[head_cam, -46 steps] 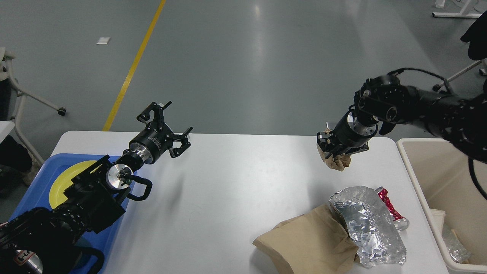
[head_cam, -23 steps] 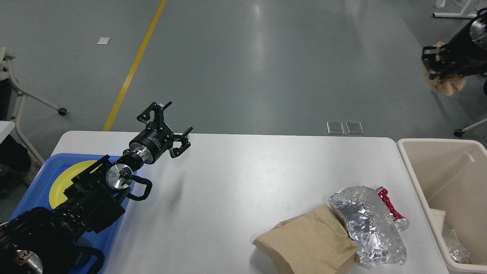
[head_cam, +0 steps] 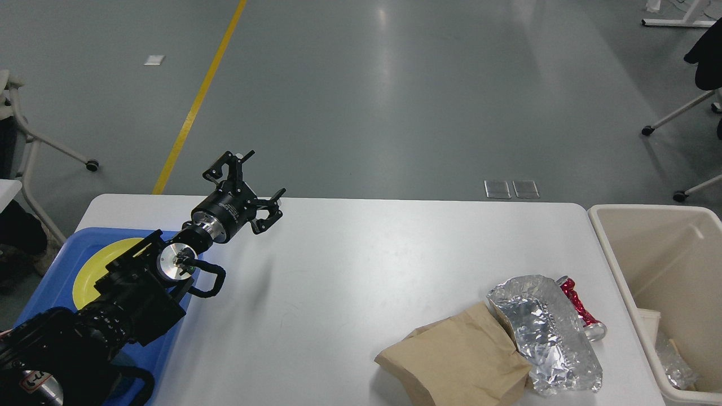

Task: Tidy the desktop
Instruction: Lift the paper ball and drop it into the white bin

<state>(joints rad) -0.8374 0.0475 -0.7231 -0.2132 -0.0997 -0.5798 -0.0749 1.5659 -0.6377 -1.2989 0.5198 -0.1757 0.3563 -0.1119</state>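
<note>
Desktop trash is one piece lighter: the right arm has swung its crumpled brown paper wad out of view. Three pieces remain at the near right: one paper bag, one foil wrapper, one crushed red can. Left gripper hovers spread, empty.

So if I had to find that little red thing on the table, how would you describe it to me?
Start at the white desktop and go to its near right corner, beside the beige bin. There, a crushed red can lies on its side against crumpled silver foil. It is the only red thing there; the brown paper bag and foil are duller.
</note>
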